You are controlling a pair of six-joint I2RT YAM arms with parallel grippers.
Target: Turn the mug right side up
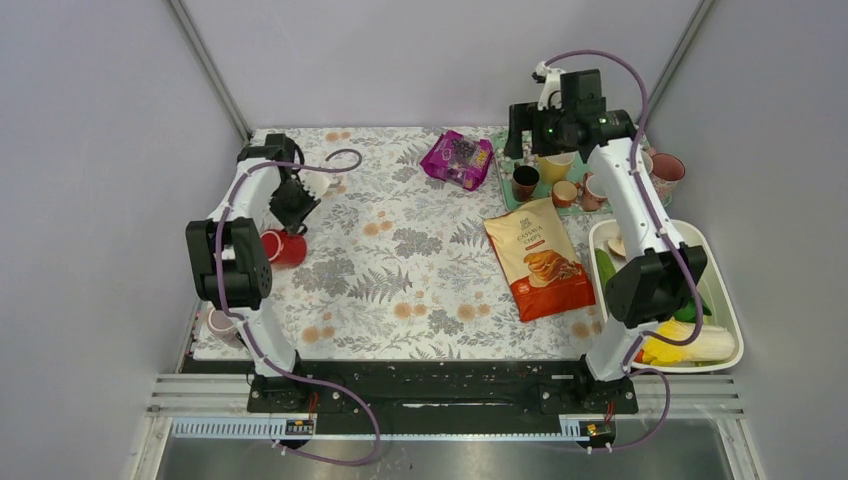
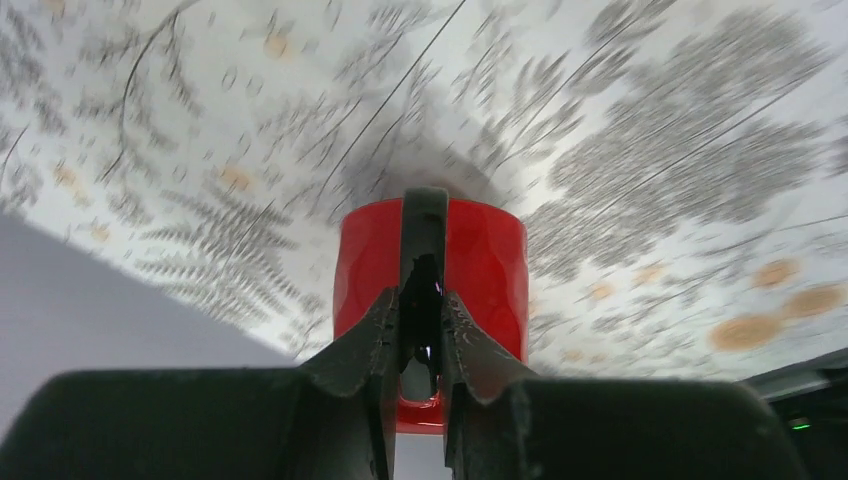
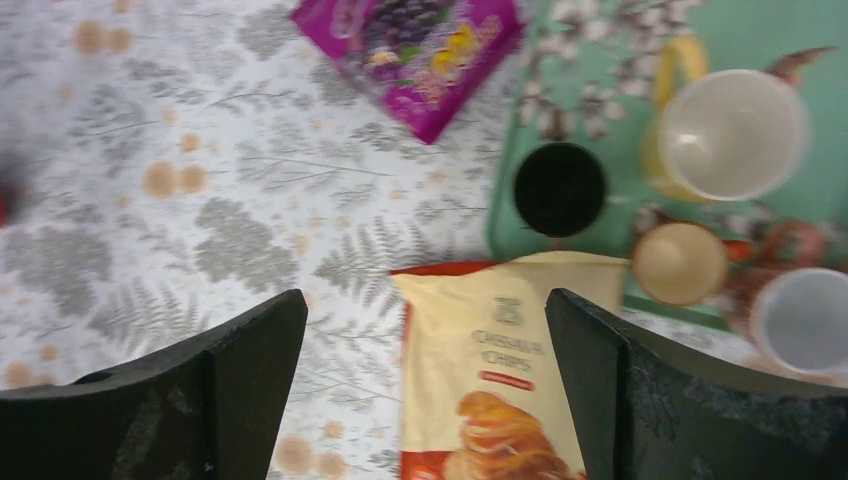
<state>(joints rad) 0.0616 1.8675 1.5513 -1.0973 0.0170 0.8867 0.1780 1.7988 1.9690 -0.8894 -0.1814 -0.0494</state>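
Checking the left wrist cam: the tablecloth (image 2: 640,130) is smeared, and the red mug (image 2: 480,265) shows only its side wall and handle, so I can't tell which end is up. Its handle (image 2: 420,402) is plainly visible in the left gripper (image 2: 424,290), whose fingers (image 2: 370,335) are nearly together, clamped on that handle. On the top cam the mug sits well left of the chips bag (image 1: 538,258), partly behind the left arm (image 1: 240,265). The right gripper (image 3: 425,305) hangs above the bag's top edge, jaws wide apart, holding nothing. The right wrist picture is soft too; the cups on the green tray (image 3: 790,35) just beyond the bag look fuzzy.
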